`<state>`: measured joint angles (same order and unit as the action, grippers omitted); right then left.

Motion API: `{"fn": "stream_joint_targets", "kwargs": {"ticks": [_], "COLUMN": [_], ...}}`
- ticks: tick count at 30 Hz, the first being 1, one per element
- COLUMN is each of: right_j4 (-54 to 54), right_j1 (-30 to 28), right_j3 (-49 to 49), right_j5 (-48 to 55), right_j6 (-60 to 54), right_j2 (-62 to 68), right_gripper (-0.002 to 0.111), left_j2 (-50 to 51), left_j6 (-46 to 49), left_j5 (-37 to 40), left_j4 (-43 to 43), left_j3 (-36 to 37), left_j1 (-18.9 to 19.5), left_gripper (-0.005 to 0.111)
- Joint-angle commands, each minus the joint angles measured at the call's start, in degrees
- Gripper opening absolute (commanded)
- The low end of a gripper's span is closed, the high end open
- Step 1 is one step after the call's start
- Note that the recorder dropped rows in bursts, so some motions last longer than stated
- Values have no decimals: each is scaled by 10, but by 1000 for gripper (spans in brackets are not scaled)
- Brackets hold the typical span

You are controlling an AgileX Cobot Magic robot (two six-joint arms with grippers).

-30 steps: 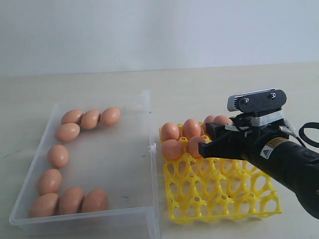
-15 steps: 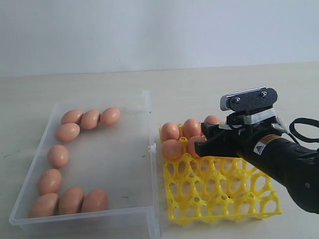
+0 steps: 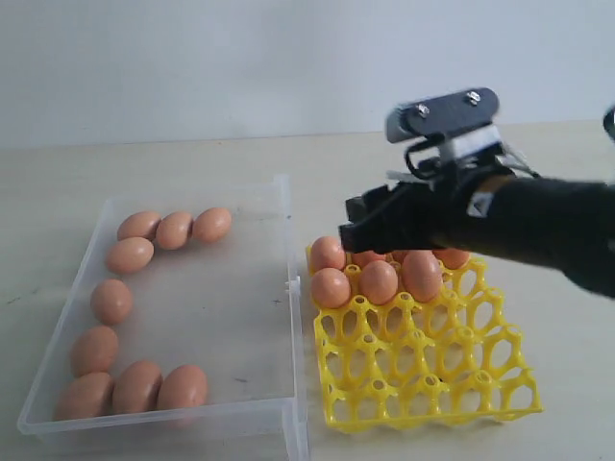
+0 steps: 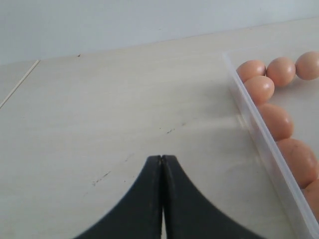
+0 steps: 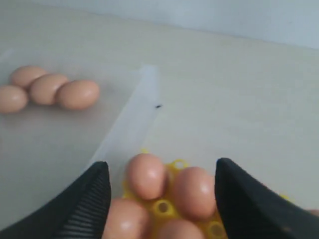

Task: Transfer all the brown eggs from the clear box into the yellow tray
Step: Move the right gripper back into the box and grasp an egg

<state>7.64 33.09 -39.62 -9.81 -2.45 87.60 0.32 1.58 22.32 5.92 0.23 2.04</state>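
- The right arm (image 3: 538, 230) has lifted off the yellow tray (image 3: 423, 384), leaving its egg seated in the tray's 12 o'clock rows.
- Nine brown eggs (image 3: 112, 301) still wait in the clear box (image 3: 240, 317), at the tray's 9 o'clock.
- The arm reaches in from 3 o'clock, jaws wide and empty.
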Motion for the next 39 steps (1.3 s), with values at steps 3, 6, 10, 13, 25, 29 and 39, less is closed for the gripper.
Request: {"fn": "stream_joint_targets", "kwargs": {"ticks": [3,6,10,13,25,29,39], "right_j4": [-48,-7,47,70,69,66,31], "right_j1": [92,135,179,196,202,202,202], "right_j3": [-217,-281,-354,-420,-678,-722,-734], "right_j5": [312,337,350,356,432,452,446], "right_j6": [70,58,6,-22,-24,-24,-18], "right_j2": [46,98,186,248,444,483,502], "right_gripper": [58,58,58,58,58,58,58], "left_j2": [-3,-3,-3,-3,-3,-3,-3], "left_j6": [-3,-3,-3,-3,-3,-3,-3], "left_j5": [-5,-5,-5,-5,-5,-5,-5], "left_j4": [-1,-1,-1,-1,-1,-1,-1], "left_j3": [-2,-2,-2,-2,-2,-2,-2], "left_j1": [-3,-3,-3,-3,-3,-3,-3], "left_gripper": [0,0,0,0,0,0,0]}}
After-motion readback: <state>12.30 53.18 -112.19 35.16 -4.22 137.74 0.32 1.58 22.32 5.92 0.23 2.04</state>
